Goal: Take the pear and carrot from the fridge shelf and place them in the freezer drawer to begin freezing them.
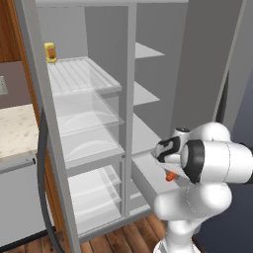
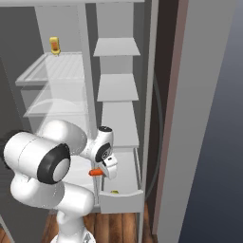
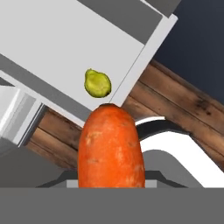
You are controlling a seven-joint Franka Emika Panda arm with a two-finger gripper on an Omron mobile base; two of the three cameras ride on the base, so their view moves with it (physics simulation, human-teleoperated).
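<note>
**Carrot over the drawer, pear already in**

Hand view puts the carrot (image 3: 111, 148) dead centre, rising from the bottom edge where the finger tips stand; the tips themselves show on either side of it. The gripper (image 2: 105, 170) is closed on the carrot, its jaws only as far apart as the carrot is thick, and in the right base view the orange stick pokes out sideways from under the hand.

Taking the freezer drawer (image 2: 121, 200) as landmark: the hand hangs above its near left part, the carrot clear of the floor and walls. The pear (image 3: 97, 83) lies inside the drawer, on its floor and close to one wall; the right base view shows it as a small yellow speck just behind the front wall. The fridge shelf (image 1: 79, 74) sits high above and to the left of the drawer, bare of produce, with a yellow-orange bottle (image 1: 50, 52) standing on its back left corner.

By the look of it, the pear's half of the job is done and the carrot is in its carry-and-place step. The next move likely calls for bringing the hand further over the drawer's open floor, lowering it inside the walls, and letting go beside the pear rather than on top of it.
</note>
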